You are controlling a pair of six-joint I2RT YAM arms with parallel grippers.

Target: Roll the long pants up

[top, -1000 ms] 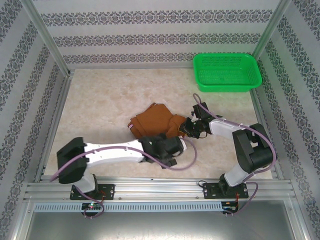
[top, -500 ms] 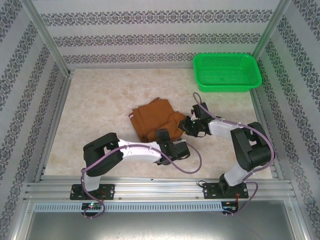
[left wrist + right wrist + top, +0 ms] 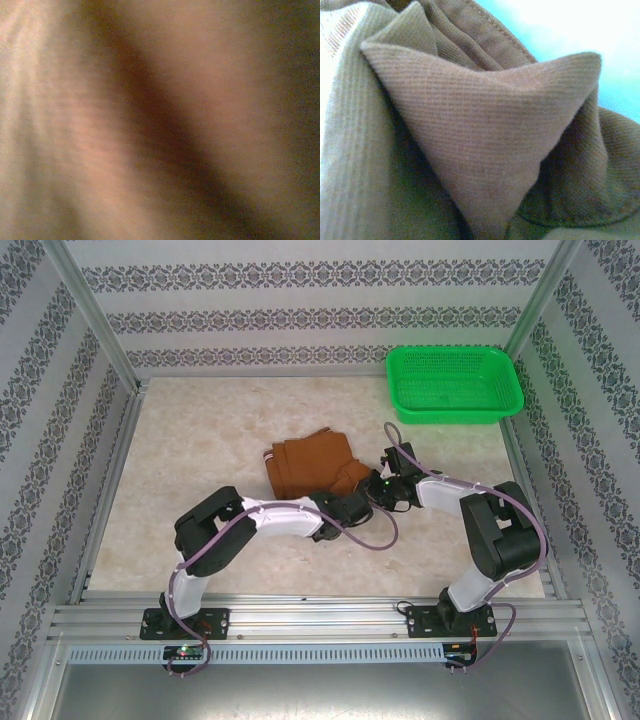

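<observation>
The long pants [image 3: 308, 465] lie as a folded rust-brown bundle at the middle of the table. My left gripper [image 3: 352, 504] is pressed against the bundle's near right corner. In the left wrist view the cloth [image 3: 100, 130] is a close brown blur and hides the fingers, so the jaws cannot be read. My right gripper [image 3: 384, 488] sits at the bundle's right edge, close to the left one. A pointed fold of ribbed cloth [image 3: 485, 135] tapers down to where the right jaws are, looking pinched there. A stitched hem [image 3: 490, 35] runs behind it.
A green plastic basket [image 3: 455, 382] stands at the back right corner. Metal frame rails [image 3: 108, 480] and patterned walls border the beige tabletop [image 3: 200, 460]. Purple cables [image 3: 380, 535] loop off both wrists near the cloth.
My left arm has folded its elbow and swung the gripper forward, onto the bundle's near right corner. The bundle has become more compact and shifted back. The right arm has hardly moved.
</observation>
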